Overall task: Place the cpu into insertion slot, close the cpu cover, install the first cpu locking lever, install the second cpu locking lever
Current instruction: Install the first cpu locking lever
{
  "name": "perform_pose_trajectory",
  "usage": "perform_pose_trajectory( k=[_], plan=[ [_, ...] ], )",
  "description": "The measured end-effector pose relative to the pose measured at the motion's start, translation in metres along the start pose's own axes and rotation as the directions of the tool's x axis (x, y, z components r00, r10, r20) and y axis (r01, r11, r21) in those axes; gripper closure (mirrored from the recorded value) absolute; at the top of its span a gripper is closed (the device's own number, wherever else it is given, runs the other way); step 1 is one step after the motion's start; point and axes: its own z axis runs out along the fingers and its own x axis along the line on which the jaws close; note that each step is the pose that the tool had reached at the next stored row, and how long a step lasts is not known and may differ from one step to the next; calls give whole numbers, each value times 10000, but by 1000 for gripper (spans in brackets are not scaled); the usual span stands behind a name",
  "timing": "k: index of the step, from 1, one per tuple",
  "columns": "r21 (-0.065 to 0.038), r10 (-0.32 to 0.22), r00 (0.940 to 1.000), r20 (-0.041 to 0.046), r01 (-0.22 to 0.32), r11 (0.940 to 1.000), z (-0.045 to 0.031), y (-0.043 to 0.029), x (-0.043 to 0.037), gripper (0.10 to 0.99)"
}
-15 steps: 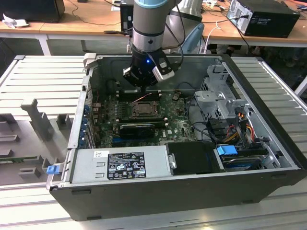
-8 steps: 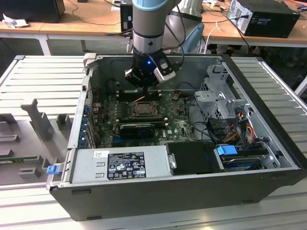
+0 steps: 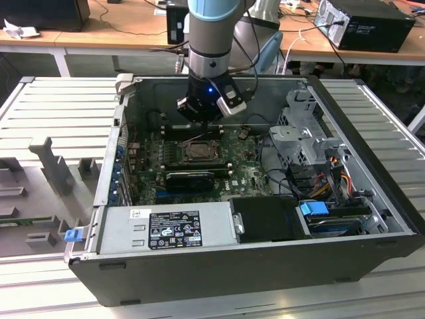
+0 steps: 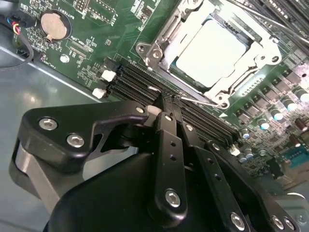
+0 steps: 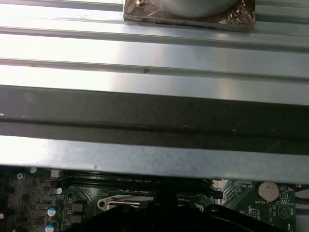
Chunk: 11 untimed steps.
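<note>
While the cpu [image 4: 210,50] sits under the cpu cover [image 4: 164,36], the gripper [image 4: 166,104] hangs pinched together, empty.

A wooden desk [image 3: 119,30] stands behind the ribbed grey worktable [image 3: 60,109].

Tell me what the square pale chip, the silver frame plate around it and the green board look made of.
The square pale cpu looks topped with shiny metal, glaring white. The silver cpu cover framing it looks like stamped bright steel, glinting at edges. The green board looks like lacquered circuit laminate, with fine printed traces; likely fibreglass.
</note>
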Motion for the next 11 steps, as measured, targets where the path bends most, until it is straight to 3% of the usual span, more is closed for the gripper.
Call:
perform_pose_trajectory(
  k=[9, 11],
  plan=[
    [5, -5, 10000, 0, 5, 10000, 154, -21, -36, 980],
    [56, -6, 10000, -4, 6, 10000, 184, -25, -39, 980]
  ],
)
